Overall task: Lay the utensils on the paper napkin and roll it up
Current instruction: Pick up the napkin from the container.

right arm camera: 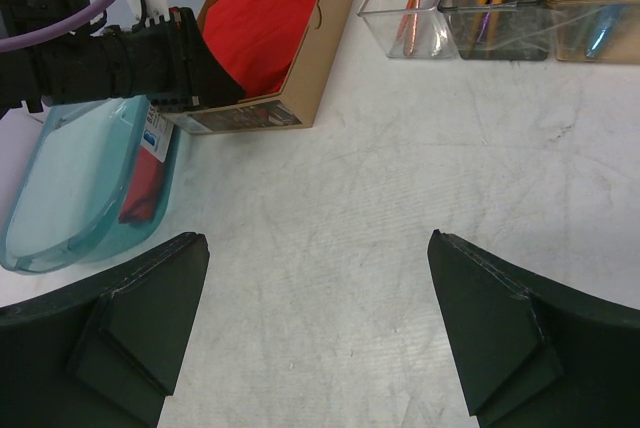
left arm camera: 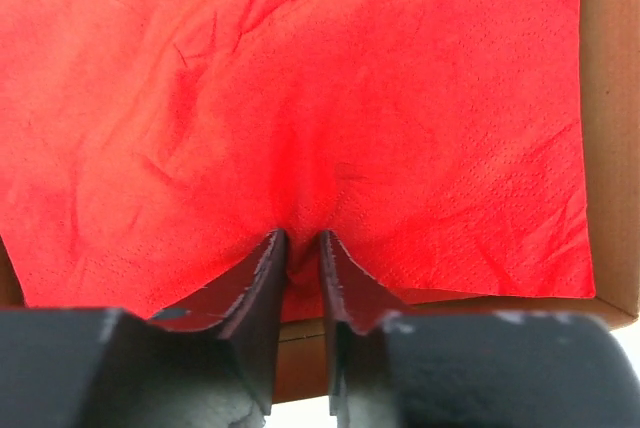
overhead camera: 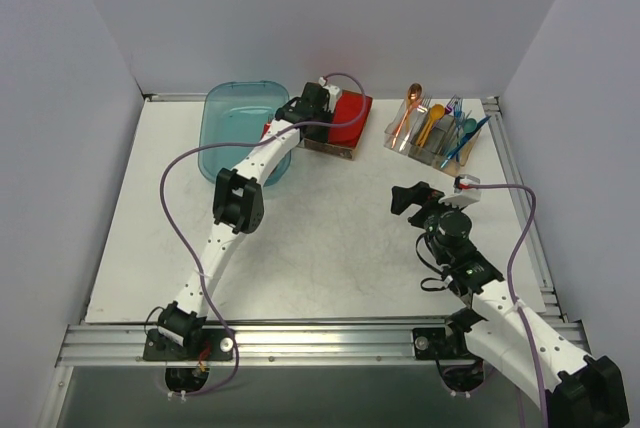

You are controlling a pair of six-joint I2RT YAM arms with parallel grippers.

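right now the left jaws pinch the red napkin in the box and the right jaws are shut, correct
No: the right jaws stand wide open, as the right wrist view shows. The left jaws do pinch the red napkin in the cardboard box.

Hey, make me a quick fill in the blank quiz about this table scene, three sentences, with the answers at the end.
1. The left gripper pinches a fold of the ____ napkin lying in the cardboard box.
2. The right gripper hovers over the table with its jaws ____.
3. The utensils stand in a clear organizer at the table's far ____ corner.
Answers: red; open; right.
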